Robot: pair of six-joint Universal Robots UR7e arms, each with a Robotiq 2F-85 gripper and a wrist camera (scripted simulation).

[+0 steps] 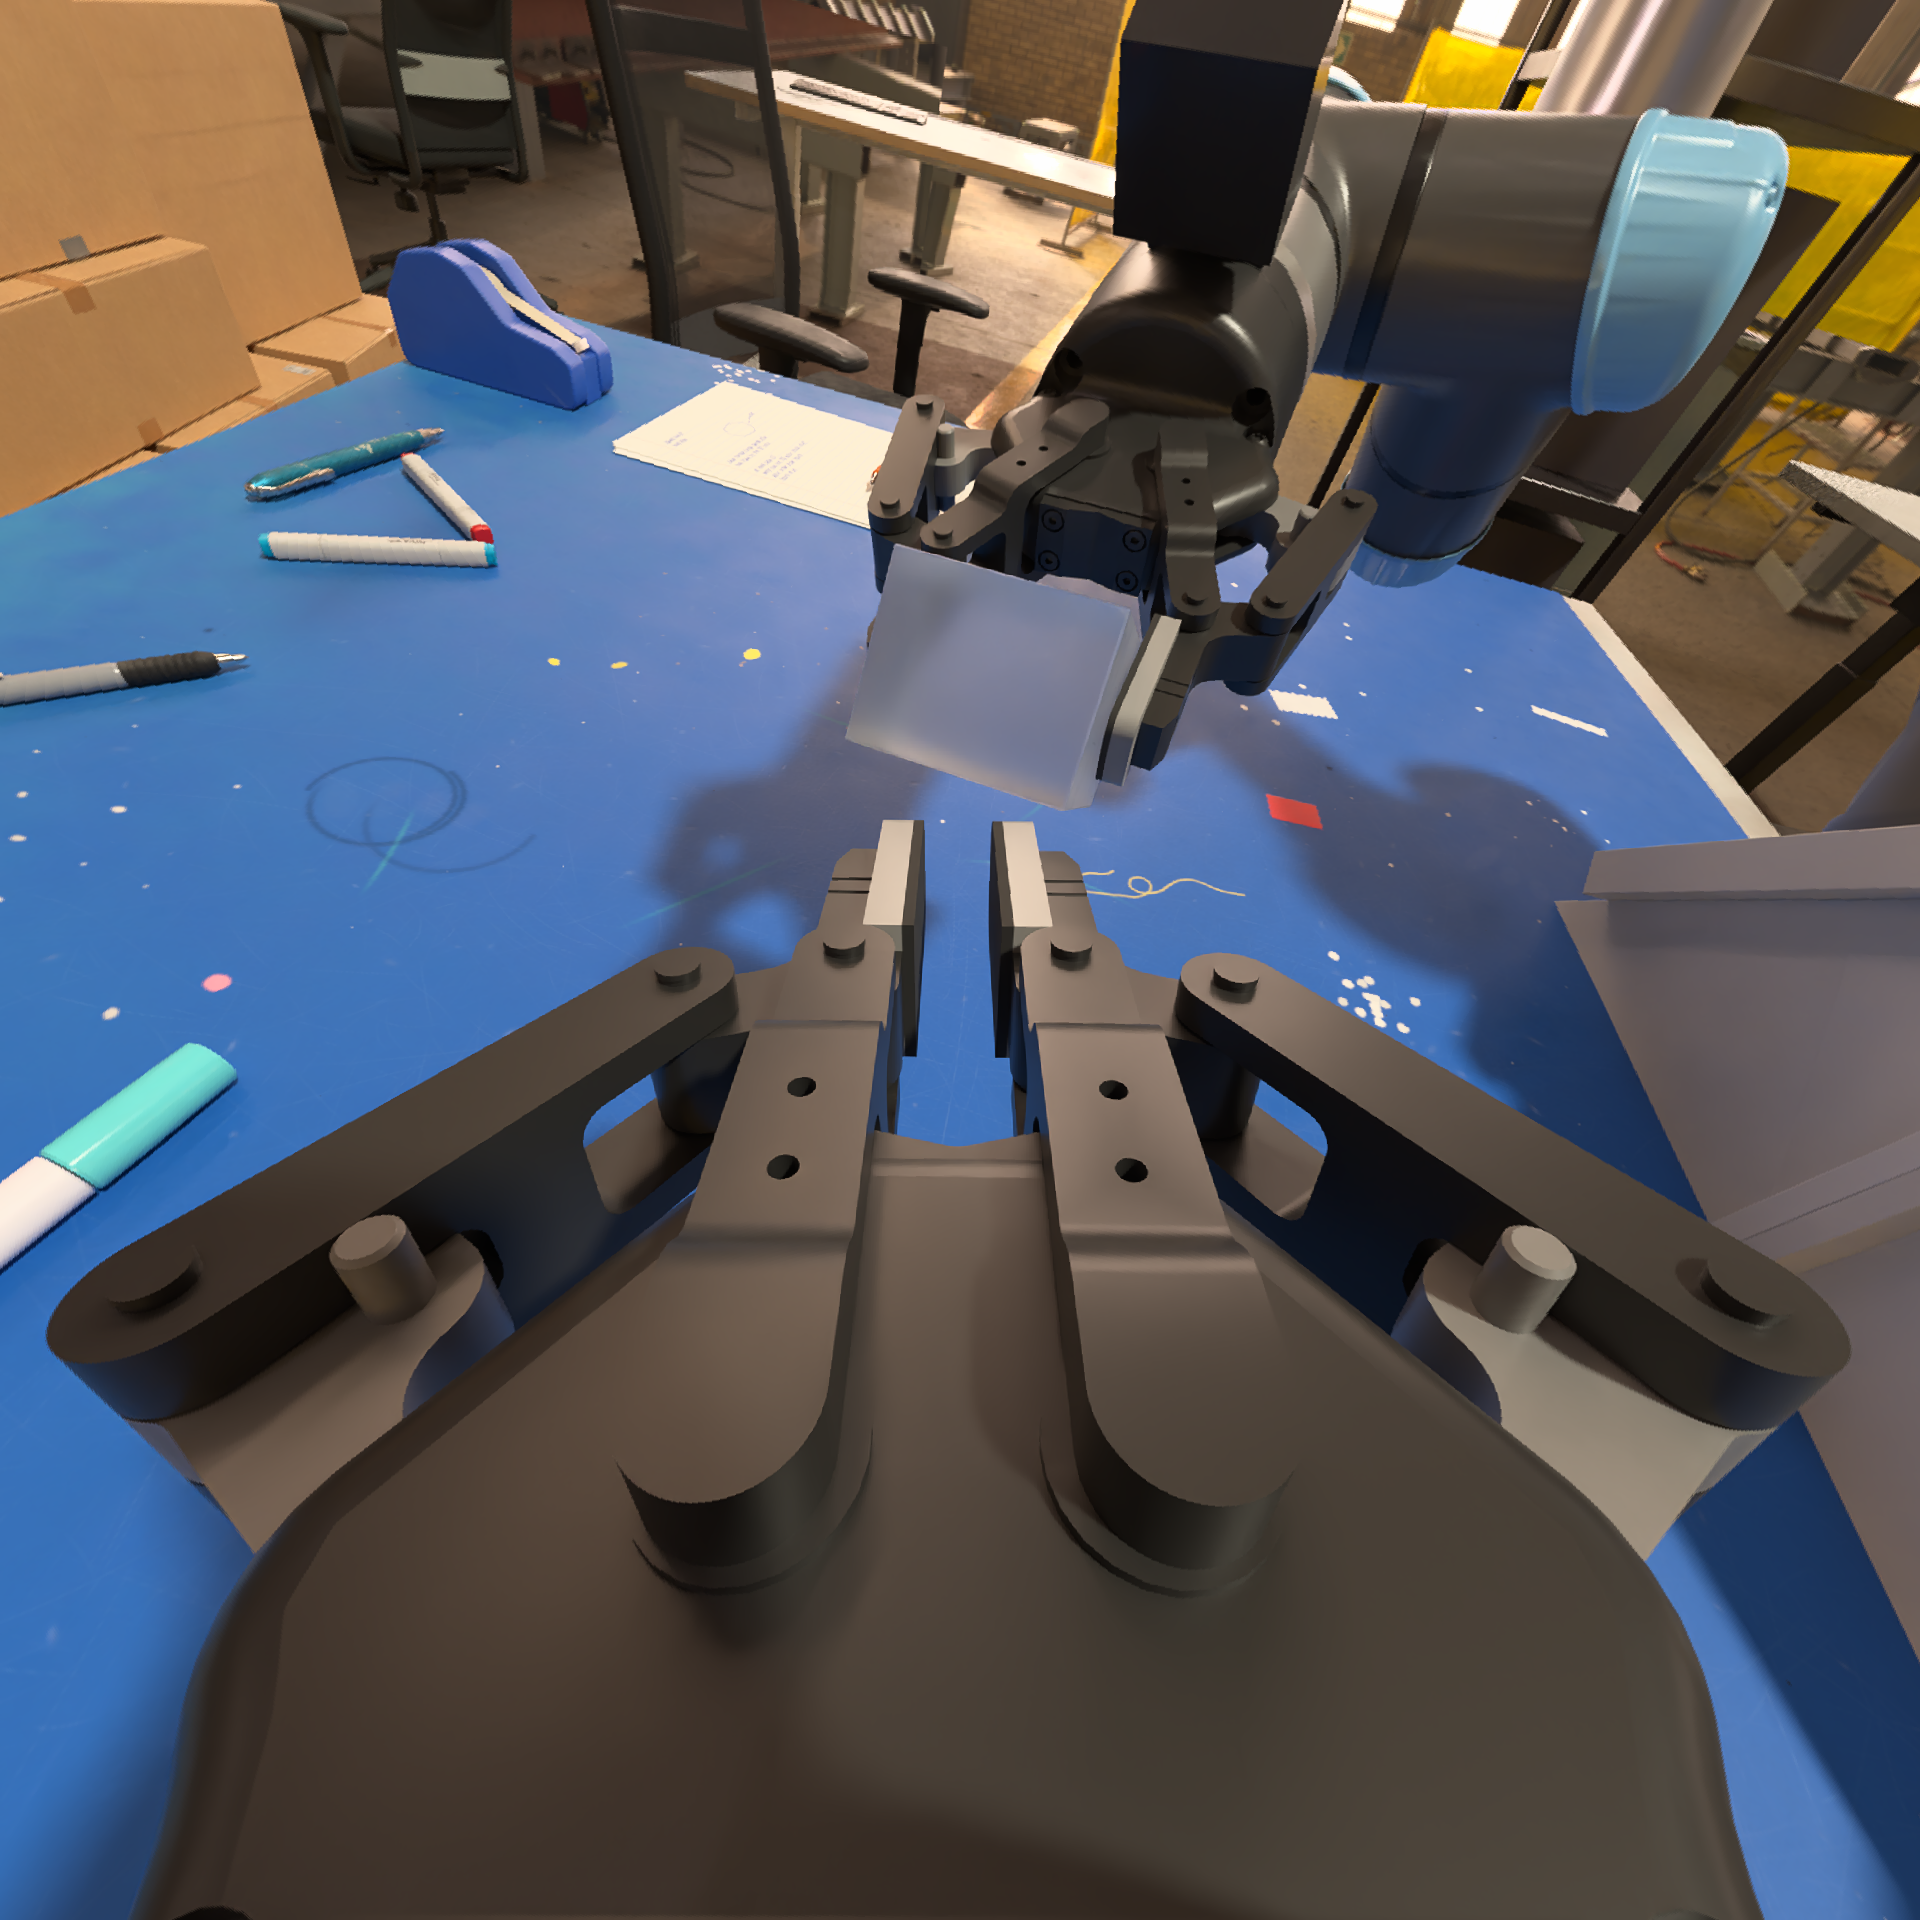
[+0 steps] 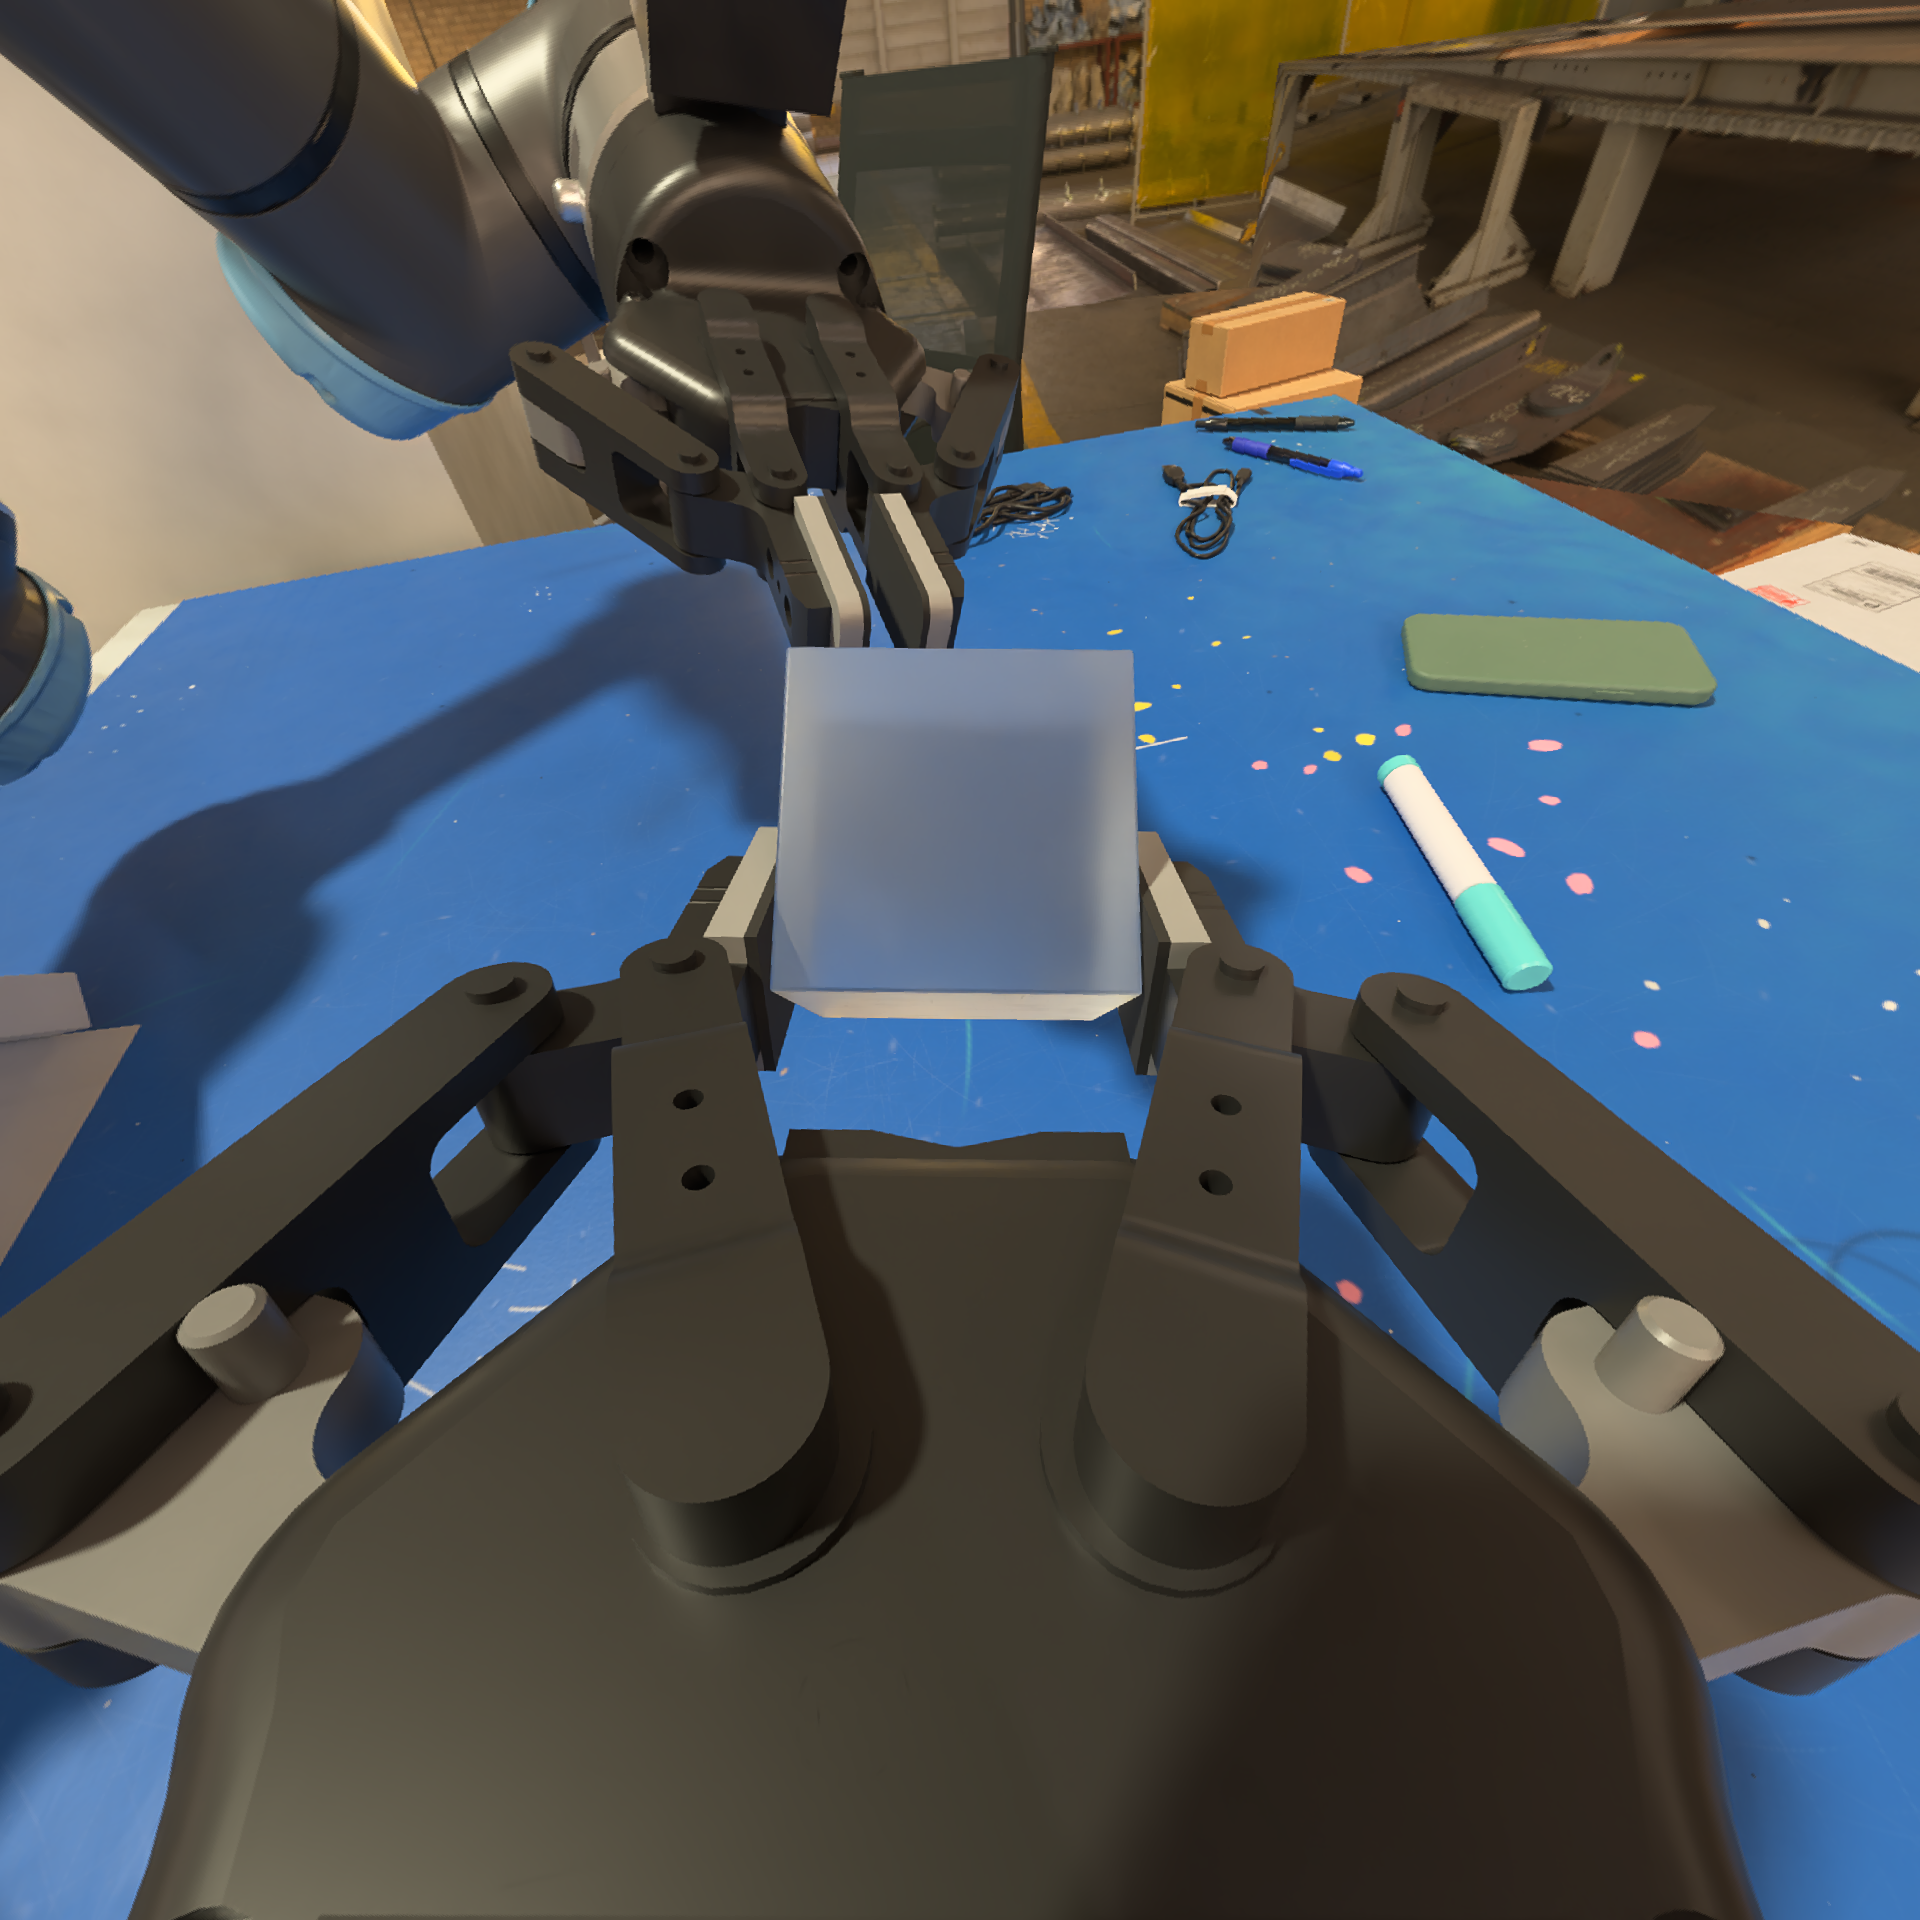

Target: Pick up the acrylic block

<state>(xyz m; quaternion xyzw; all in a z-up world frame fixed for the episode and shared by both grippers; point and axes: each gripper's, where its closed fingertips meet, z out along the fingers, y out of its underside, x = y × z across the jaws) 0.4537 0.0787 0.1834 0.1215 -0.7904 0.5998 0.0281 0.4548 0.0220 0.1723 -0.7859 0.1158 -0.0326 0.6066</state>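
Observation:
The acrylic block point(image 2: 956, 821) is a frosted, translucent cube. My right gripper point(image 2: 956, 904) is shut on it, one pad on each side face, and holds it tilted above the blue table point(image 2: 416, 790). In the left wrist view the block point(image 1: 987, 686) hangs in the air with one right finger point(image 1: 1138, 691) showing on its side; the other is hidden behind it. My left gripper point(image 1: 956, 873) is empty, its pads almost together with a narrow gap, just in front of and below the block. It also shows in the right wrist view point(image 2: 878, 582), just beyond the block's far edge.
On the table lie a blue tape dispenser point(image 1: 499, 322), markers point(image 1: 374, 549), a pen point(image 1: 125, 675), a paper sheet point(image 1: 758, 452), a teal-capped marker point(image 2: 1460, 868), a green flat case point(image 2: 1558, 660) and cables point(image 2: 1205, 504). Cardboard boxes point(image 1: 114, 343) stand at the left; a grey box point(image 1: 1766, 1039) at the right.

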